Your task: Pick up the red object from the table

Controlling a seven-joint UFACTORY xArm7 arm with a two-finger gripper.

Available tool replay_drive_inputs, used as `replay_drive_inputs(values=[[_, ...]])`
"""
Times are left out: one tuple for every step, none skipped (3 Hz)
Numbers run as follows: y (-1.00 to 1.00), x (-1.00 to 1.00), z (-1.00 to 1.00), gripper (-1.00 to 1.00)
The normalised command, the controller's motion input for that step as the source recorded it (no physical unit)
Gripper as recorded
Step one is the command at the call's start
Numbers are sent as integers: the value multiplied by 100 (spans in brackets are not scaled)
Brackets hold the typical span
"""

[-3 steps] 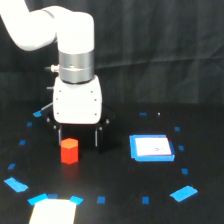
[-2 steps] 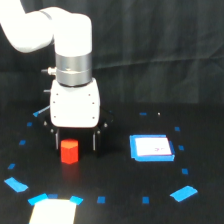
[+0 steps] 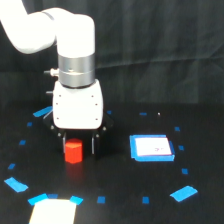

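Sitting on the table (image 3: 120, 185), toward the exterior view's left, is the red object (image 3: 73, 151). It is a small orange-red block with flat sides and a flat top. It stands upright and is much narrower than the white head above it.

Right over the block hangs the gripper (image 3: 80, 145). Its big white head joins a shiny grey ring and a fat white arm that bends up to the left. Two dark fingers (image 3: 96, 145) point down. One is right at the block's left edge and the other is to the right of the block, with a gap. The jaws stand apart, with the block low between them. I cannot tell if they touch it.

Farther right lies a flat white square with a blue edge (image 3: 151, 148), well apart from the block.

The table is black. Small blue tape bits (image 3: 183, 192) make a ring on it. A dark cloth hangs behind.
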Motion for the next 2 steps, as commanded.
replay_drive_inputs(values=[[14,16,3,-100],[-24,-29,19,-100]])
